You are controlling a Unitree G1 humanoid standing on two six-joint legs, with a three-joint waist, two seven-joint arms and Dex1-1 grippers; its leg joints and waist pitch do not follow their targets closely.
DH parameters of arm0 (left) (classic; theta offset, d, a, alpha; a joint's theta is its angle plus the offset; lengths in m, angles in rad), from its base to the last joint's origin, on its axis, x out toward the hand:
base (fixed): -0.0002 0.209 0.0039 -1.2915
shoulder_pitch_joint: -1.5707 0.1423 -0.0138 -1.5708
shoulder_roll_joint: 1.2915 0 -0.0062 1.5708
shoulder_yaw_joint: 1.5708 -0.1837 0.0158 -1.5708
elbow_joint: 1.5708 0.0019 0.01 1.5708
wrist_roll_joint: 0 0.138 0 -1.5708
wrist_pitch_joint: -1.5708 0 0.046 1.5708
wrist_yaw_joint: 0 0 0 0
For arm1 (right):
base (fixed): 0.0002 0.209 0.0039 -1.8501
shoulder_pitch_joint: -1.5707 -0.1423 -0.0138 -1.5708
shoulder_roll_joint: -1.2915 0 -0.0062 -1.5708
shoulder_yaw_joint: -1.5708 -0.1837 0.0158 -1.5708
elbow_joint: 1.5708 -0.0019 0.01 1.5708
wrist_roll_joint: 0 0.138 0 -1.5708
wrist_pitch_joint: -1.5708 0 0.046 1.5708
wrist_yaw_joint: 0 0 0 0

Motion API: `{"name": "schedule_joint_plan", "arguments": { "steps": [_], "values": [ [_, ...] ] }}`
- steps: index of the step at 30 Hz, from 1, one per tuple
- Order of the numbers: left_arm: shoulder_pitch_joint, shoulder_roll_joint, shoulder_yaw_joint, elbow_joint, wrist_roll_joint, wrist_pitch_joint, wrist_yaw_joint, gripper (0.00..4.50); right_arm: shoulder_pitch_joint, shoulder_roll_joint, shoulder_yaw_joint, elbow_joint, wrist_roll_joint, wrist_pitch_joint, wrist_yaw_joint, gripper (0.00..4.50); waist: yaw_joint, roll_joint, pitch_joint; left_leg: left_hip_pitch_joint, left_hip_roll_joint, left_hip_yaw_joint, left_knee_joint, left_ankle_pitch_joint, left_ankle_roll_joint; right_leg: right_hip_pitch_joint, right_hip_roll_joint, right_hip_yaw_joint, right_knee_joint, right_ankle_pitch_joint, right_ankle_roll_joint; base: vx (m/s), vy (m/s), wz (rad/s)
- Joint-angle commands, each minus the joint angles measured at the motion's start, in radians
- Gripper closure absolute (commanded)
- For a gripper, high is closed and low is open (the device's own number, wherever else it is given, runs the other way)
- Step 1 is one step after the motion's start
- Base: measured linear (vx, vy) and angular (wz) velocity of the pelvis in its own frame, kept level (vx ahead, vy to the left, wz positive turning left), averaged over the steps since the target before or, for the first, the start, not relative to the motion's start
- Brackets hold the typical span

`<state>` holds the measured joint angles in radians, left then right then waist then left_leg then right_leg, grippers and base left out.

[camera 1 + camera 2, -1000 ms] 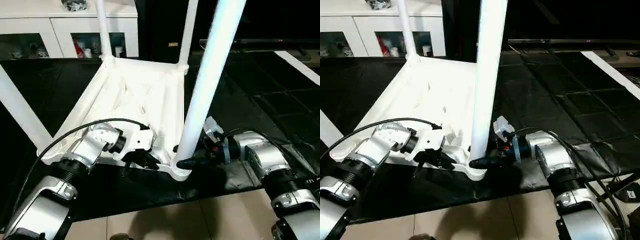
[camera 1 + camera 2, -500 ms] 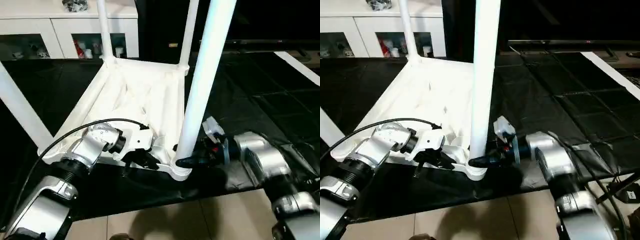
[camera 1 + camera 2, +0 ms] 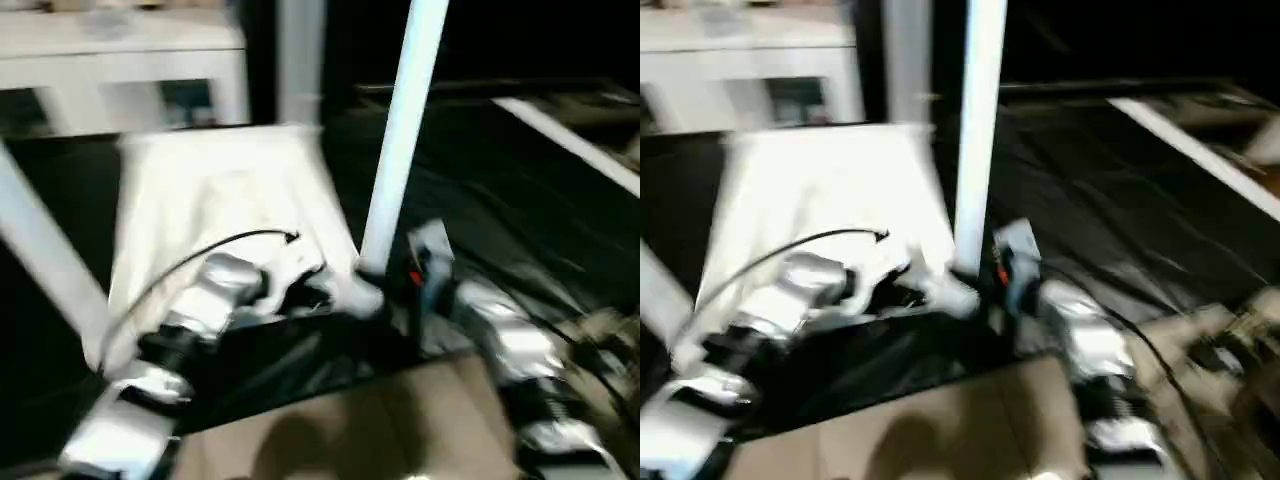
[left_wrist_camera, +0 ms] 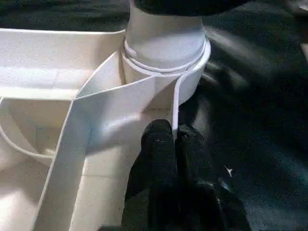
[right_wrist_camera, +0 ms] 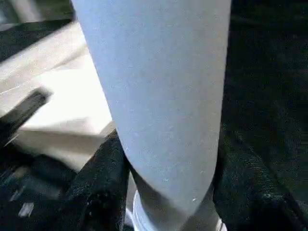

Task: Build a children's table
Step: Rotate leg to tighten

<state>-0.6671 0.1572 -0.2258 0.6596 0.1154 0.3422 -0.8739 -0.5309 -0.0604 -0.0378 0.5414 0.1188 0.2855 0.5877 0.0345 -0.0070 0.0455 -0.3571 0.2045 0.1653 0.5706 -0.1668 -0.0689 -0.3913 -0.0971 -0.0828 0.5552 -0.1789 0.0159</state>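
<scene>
The white children's table lies upside down on the black mat, its ribbed underside (image 3: 215, 190) facing up. Its near right leg (image 3: 400, 140) stands upright in the corner socket (image 4: 166, 53). My left gripper (image 4: 173, 137) is shut on the thin rim of the table top just beside that socket. My right gripper (image 5: 168, 183) is shut on the foot of the same leg, one black finger (image 5: 98, 183) on each side. Another leg (image 3: 45, 250) rises at the left and one (image 3: 298, 60) at the far side.
A white cabinet (image 3: 120, 60) stands behind the table. The black mat (image 3: 500, 190) spreads out to the right, with a pale strip (image 3: 570, 135) along its far right side. Tan floor tiles (image 3: 350, 420) lie in front of the mat.
The whole picture has swung and blurred, so the camera has moved. Both grippers keep their holds at the near right corner. The held leg leans less than before.
</scene>
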Motion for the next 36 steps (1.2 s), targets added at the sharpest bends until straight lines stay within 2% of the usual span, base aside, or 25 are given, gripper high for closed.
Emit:
{"name": "schedule_joint_plan", "arguments": {
  "steps": [1, 3, 4, 5, 6, 7, 9, 11, 13, 14, 16, 18, 19, 20, 21, 22, 23, 24, 25, 26, 27, 29, 31, 33, 36],
  "values": [
    [-0.034, -0.122, -0.009, -0.044, -0.046, -0.007, 0.062, 4.50, -0.033, 0.123, 0.100, 0.047, -0.003, 0.045, -0.026, 2.46, -0.009, -0.001, -0.041, 0.026, 0.010, -0.021, -0.078, -0.560, -0.028, 0.017, -0.050, 0.000, -0.107, -0.632, -0.085, 0.000, 0.000, 0.00],
    [-0.033, -0.124, -0.006, -0.054, -0.041, 0.002, 0.073, 4.50, -0.034, 0.124, 0.112, 0.049, -0.028, 0.018, -0.042, 2.46, -0.013, 0.003, -0.039, 0.023, 0.012, -0.022, -0.080, -0.561, -0.021, 0.024, -0.051, -0.010, -0.111, -0.629, -0.073, 0.000, 0.000, 0.00],
    [-0.031, -0.123, -0.005, -0.062, -0.040, 0.010, 0.076, 4.50, -0.031, 0.123, 0.120, 0.047, -0.039, 0.006, -0.040, 2.46, -0.014, 0.004, -0.041, 0.019, 0.015, -0.022, -0.085, -0.561, -0.018, 0.031, -0.052, -0.013, -0.108, -0.600, -0.071, 0.000, 0.000, 0.00],
    [-0.028, -0.116, -0.006, -0.068, -0.037, 0.011, 0.071, 4.50, -0.024, 0.120, 0.124, 0.041, -0.042, 0.003, -0.031, 2.46, -0.013, 0.004, -0.043, 0.019, 0.015, -0.022, -0.087, -0.554, -0.017, 0.033, -0.054, -0.011, -0.107, -0.583, -0.074, 0.000, 0.000, 0.00],
    [-0.024, -0.106, -0.007, -0.075, -0.034, 0.012, 0.068, 4.50, -0.018, 0.119, 0.119, 0.037, -0.038, 0.007, -0.026, 1.94, -0.011, 0.005, -0.044, 0.019, 0.016, -0.021, -0.088, -0.545, -0.014, 0.032, -0.056, -0.008, -0.105, -0.566, -0.081, 0.000, 0.000, 0.00],
    [-0.021, -0.097, -0.008, -0.080, -0.033, 0.011, 0.065, 4.50, -0.014, 0.120, 0.108, 0.036, -0.027, 0.015, -0.024, 1.81, -0.008, 0.005, -0.043, 0.021, 0.017, -0.017, -0.089, -0.530, -0.012, 0.026, -0.056, 0.000, -0.102, -0.535, -0.101, 0.000, 0.000, 0.00],
    [-0.017, -0.079, -0.014, -0.085, -0.031, -0.004, 0.050, 4.50, -0.005, 0.108, 0.108, 0.031, -0.027, 0.002, -0.015, 1.81, -0.004, 0.002, -0.045, 0.016, 0.018, -0.012, -0.091, -0.492, -0.007, 0.028, -0.056, 0.012, -0.089, -0.473, -0.133, 0.000, 0.000, 0.00],
    [-0.012, -0.040, -0.027, -0.082, -0.022, -0.048, 0.003, 4.50, 0.014, 0.071, 0.115, 0.020, -0.027, -0.035, 0.035, 1.45, -0.001, 0.002, -0.047, 0.011, 0.018, -0.008, -0.092, -0.463, -0.002, 0.030, -0.056, 0.018, -0.082, -0.435, -0.148, 0.000, 0.000, 0.00],
    [-0.011, -0.015, -0.035, -0.080, -0.021, -0.068, -0.034, 4.50, 0.028, 0.044, 0.121, 0.003, -0.020, -0.053, 0.095, 1.33, 0.003, 0.002, -0.051, 0.007, 0.019, -0.005, -0.090, -0.419, 0.006, 0.035, -0.056, 0.023, -0.074, -0.376, -0.165, 0.000, 0.000, 0.00],
    [-0.013, 0.007, -0.043, -0.073, -0.016, -0.095, -0.063, 4.50, 0.039, 0.014, 0.129, -0.014, -0.012, -0.065, 0.158, 1.33, 0.008, 0.000, -0.052, 0.006, 0.018, 0.000, -0.088, -0.389, 0.018, 0.037, -0.056, 0.025, -0.071, -0.346, -0.172, 0.000, 0.000, 0.00],
    [-0.016, 0.031, -0.049, -0.067, -0.017, -0.117, -0.105, 4.50, 0.050, -0.026, 0.134, -0.029, -0.003, -0.086, 0.234, 1.00, 0.015, -0.002, -0.059, 0.005, 0.020, 0.007, -0.081, -0.330, 0.038, 0.037, -0.054, 0.030, -0.060, -0.284, -0.201, 0.000, 0.000, 0.00],
    [-0.017, 0.048, -0.055, -0.065, -0.018, -0.126, -0.134, 4.50, 0.050, -0.051, 0.133, -0.031, -0.001, -0.092, 0.267, 0.92, 0.020, -0.004, -0.059, 0.005, 0.019, 0.009, -0.077, -0.310, 0.044, 0.035, -0.053, 0.031, -0.057, -0.272, -0.211, 0.020, -0.026, 0.05],
    [-0.018, 0.078, -0.066, -0.062, -0.019, -0.154, -0.190, 4.50, 0.045, -0.098, 0.130, -0.028, 0.000, -0.109, 0.319, 0.72, 0.025, -0.009, -0.057, 0.008, 0.019, 0.015, -0.073, -0.304, 0.050, 0.028, -0.053, 0.034, -0.058, -0.272, -0.220, 0.039, -0.051, 0.09],
    [-0.018, 0.093, -0.073, -0.060, -0.020, -0.167, -0.217, 4.50, 0.039, -0.120, 0.125, -0.027, 0.005, -0.110, 0.349, 0.72, 0.032, -0.007, -0.060, 0.011, 0.020, 0.018, -0.069, -0.289, 0.053, 0.028, -0.053, 0.035, -0.051, -0.265, -0.231, 0.046, -0.058, 0.13],
    [-0.018, 0.111, -0.083, -0.057, -0.022, -0.193, -0.256, 4.50, 0.028, -0.152, 0.115, -0.024, 0.018, -0.110, 0.400, 0.58, 0.040, -0.010, -0.061, 0.010, 0.021, 0.022, -0.066, -0.262, 0.057, 0.028, -0.053, 0.037, -0.046, -0.236, -0.240, 0.048, -0.054, 0.13],
    [-0.016, 0.121, -0.089, -0.059, -0.025, -0.204, -0.282, 4.50, 0.022, -0.165, 0.111, -0.022, 0.024, -0.110, 0.421, 0.50, 0.046, -0.008, -0.061, 0.010, 0.024, 0.023, -0.063, -0.244, 0.060, 0.028, -0.052, 0.039, -0.038, -0.206, -0.252, 0.048, -0.054, 0.13],
    [-0.015, 0.135, -0.097, -0.058, -0.028, -0.220, -0.317, 4.50, 0.015, -0.182, 0.107, -0.021, 0.033, -0.111, 0.455, 0.40, 0.050, -0.008, -0.065, 0.006, 0.024, 0.022, -0.063, -0.217, 0.063, 0.034, -0.052, 0.037, -0.031, -0.177, -0.257, 0.000, 0.000, 0.00],
    [-0.014, 0.151, -0.109, -0.059, -0.025, -0.241, -0.350, 4.50, 0.007, -0.199, 0.103, -0.019, 0.043, -0.110, 0.487, 0.27, 0.061, -0.006, -0.070, 0.003, 0.026, 0.023, -0.060, -0.160, 0.073, 0.039, -0.050, 0.035, -0.019, -0.106, -0.270, 0.000, 0.000, 0.00],
    [-0.012, 0.164, -0.120, -0.059, -0.023, -0.256, -0.378, 4.50, -0.001, -0.213, 0.101, -0.018, 0.052, -0.104, 0.518, 0.27, 0.064, -0.007, -0.072, 0.003, 0.026, 0.023, -0.056, -0.135, 0.081, 0.039, -0.048, 0.034, -0.013, -0.066, -0.280, 0.000, 0.000, 0.00],
    [-0.011, 0.177, -0.129, -0.059, -0.020, -0.268, -0.403, 4.50, -0.009, -0.227, 0.103, -0.017, 0.058, -0.100, 0.547, 0.07, 0.068, -0.008, -0.076, -0.002, 0.025, 0.024, -0.048, -0.074, 0.097, 0.040, -0.045, 0.034, 0.003, 0.029, -0.299, 0.000, 0.000, 0.00],
    [-0.011, 0.191, -0.139, -0.057, -0.018, -0.287, -0.431, 4.50, -0.018, -0.243, 0.107, -0.011, 0.059, -0.104, 0.577, 0.07, 0.072, -0.010, -0.074, -0.007, 0.022, 0.025, -0.043, -0.053, 0.115, 0.038, -0.043, 0.033, 0.008, 0.070, -0.309, 0.000, 0.000, 0.00],
    [-0.013, 0.212, -0.153, -0.054, -0.018, -0.316, -0.481, 4.50, -0.034, -0.264, 0.117, 0.003, 0.059, -0.117, 0.628, 0.01, 0.077, -0.012, -0.071, -0.006, 0.024, 0.026, -0.042, -0.076, 0.120, 0.037, -0.047, 0.033, 0.007, 0.035, -0.308, 0.000, 0.000, 0.00],
    [-0.017, 0.231, -0.165, -0.046, -0.019, -0.346, -0.527, 4.50, -0.047, -0.285, 0.137, 0.017, 0.067, -0.129, 0.698, 0.01, 0.083, -0.010, -0.070, -0.002, 0.027, 0.024, -0.045, -0.117, 0.106, 0.036, -0.049, 0.031, 0.002, -0.042, -0.298, 0.000, 0.000, 0.00],
    [-0.021, 0.244, -0.178, -0.042, -0.018, -0.368, -0.564, 4.50, -0.056, -0.299, 0.159, 0.023, 0.074, -0.129, 0.768, 0.01, 0.085, -0.008, -0.066, 0.003, 0.030, 0.024, -0.050, -0.169, 0.078, 0.032, -0.050, 0.033, -0.006, -0.112, -0.287, 0.000, 0.000, 0.00],
    [-0.026, 0.253, -0.190, -0.038, -0.019, -0.391, -0.596, 4.50, -0.064, -0.303, 0.173, 0.033, 0.082, -0.127, 0.817, 0.01, 0.089, -0.009, -0.064, 0.005, 0.032, 0.023, -0.053, -0.198, 0.056, 0.030, -0.053, 0.035, -0.009, -0.153, -0.278, 0.000, 0.000, 0.00]
  ]
}}
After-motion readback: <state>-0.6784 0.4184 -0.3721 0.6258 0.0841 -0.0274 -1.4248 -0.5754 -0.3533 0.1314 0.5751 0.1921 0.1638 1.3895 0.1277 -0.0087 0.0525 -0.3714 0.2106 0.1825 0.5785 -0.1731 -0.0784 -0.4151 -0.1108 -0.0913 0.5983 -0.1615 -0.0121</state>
